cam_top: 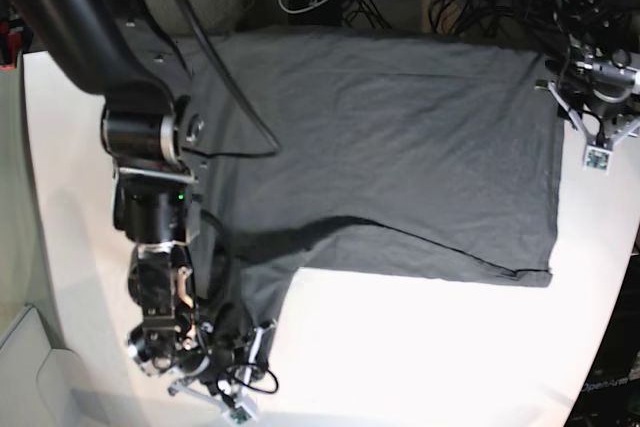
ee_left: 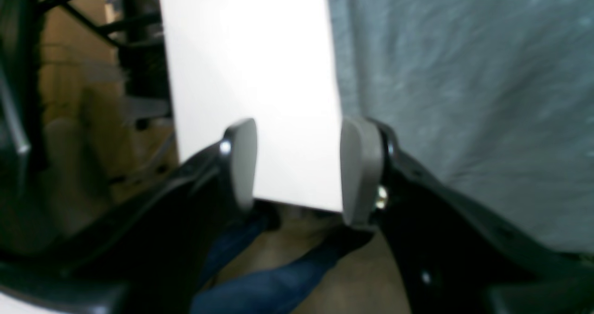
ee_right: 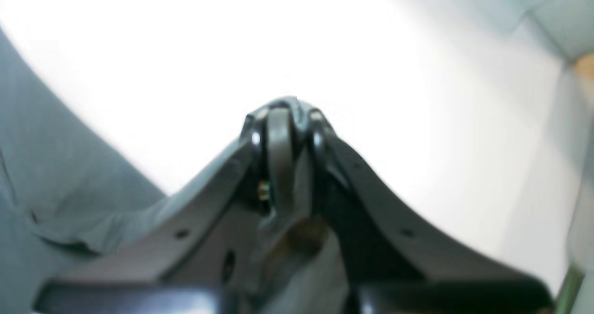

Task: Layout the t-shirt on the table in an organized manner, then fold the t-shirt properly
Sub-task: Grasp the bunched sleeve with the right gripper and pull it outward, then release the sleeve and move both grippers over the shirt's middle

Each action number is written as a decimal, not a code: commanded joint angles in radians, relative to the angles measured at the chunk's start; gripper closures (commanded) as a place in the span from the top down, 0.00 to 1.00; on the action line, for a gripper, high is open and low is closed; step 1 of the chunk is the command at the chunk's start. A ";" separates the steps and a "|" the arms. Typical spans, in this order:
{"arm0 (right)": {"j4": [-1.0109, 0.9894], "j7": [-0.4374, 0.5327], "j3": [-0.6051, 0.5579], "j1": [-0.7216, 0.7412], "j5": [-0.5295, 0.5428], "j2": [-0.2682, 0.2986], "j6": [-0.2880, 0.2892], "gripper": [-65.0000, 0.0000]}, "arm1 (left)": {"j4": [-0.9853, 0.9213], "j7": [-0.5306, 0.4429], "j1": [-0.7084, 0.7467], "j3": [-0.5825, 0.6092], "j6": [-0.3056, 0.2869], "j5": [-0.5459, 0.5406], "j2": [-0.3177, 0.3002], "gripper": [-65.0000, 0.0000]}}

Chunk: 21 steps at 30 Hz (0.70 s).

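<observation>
Presently, by item:

Shirt: plain dark charcoal-grey short-sleeved t-shirt [cam_top: 390, 152] spread over the twelve-o'clock half of the large matte white table [cam_top: 420, 357], one flap trailing down toward seven o'clock.

Right jaws: right gripper [ee_right: 290, 114] clenched, at seven o'clock in the base view; grey cloth apparently bunched between the arms behind the tips, though too blurred to call a sure grip.

Left jaws: left gripper [ee_left: 297, 165] released, pads apart over bare white table edge, nothing between them; shirt hem just beside, at three o'clock of the pads.

Risk, drag: likely bunching or skewing of the flat body if the seven-o'clock flap gets pulled with only one corner pinched.

Risk, slip: thin soft fabric, liable to slide out of a shallow pinch mid-lift.

Risk, miss: open left pads sitting off the hem; closing there probably catches no cloth.

Writing: none legible on shirt or table; faint lettering at five o'clock in the base view, too small to read.
</observation>
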 commanded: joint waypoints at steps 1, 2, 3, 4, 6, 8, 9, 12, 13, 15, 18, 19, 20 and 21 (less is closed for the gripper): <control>0.013 0.037 0.002 0.053 0.013 0.009 -0.004 0.06 | 0.020 -0.012 -0.008 -0.002 0.005 0.006 -0.007 0.44; 0.013 0.054 0.002 0.064 0.013 0.011 -0.004 0.06 | 0.020 -0.012 -0.009 -0.002 0.005 0.010 -0.007 0.44; 0.014 0.071 0.002 0.070 0.013 0.013 -0.004 0.06 | 0.020 -0.012 -0.009 -0.002 0.005 0.012 -0.007 0.44; 0.014 0.084 0.002 0.078 0.013 0.019 -0.004 0.06 | 0.020 -0.012 -0.009 -0.002 0.005 0.015 -0.008 0.44; 0.008 0.117 0.002 0.089 0.013 0.040 -0.004 0.07 | 0.020 -0.012 -0.009 -0.002 0.005 0.016 -0.008 0.44; 0.006 0.163 0.014 0.095 0.031 0.049 -0.004 0.07 | 0.020 -0.012 -0.011 0.000 0.005 0.015 -0.012 0.44; 0.006 0.184 0.030 0.095 0.048 0.066 -0.004 0.07 | 0.020 -0.012 -0.011 0.000 0.005 0.015 -0.013 0.44; -0.010 0.219 0.045 0.095 0.086 0.091 -0.004 0.07 | 0.020 -0.012 -0.011 0.000 0.005 0.016 -0.013 0.44; -0.024 0.235 0.045 0.096 0.102 0.097 -0.004 0.07 | 0.020 -0.012 -0.011 0.000 0.005 0.015 -0.013 0.44; -0.043 0.275 0.045 0.096 0.114 0.120 -0.004 0.07 | 0.020 -0.012 -0.011 0.000 0.005 0.015 -0.012 0.44; -0.064 0.330 0.045 0.096 0.116 0.132 -0.004 0.07 | 0.020 -0.012 -0.011 0.000 0.005 0.016 -0.012 0.44; -0.084 0.344 0.047 0.096 0.116 0.143 -0.004 0.07 | 0.020 -0.012 -0.011 0.000 0.005 0.016 -0.013 0.44; -0.107 0.361 0.047 0.101 0.116 0.149 -0.019 0.07 | 0.020 -0.012 -0.011 0.000 0.005 0.016 -0.013 0.44; -0.125 0.374 0.047 0.110 0.116 0.151 -0.046 0.07 | 0.020 -0.012 -0.011 0.000 0.005 0.016 -0.013 0.44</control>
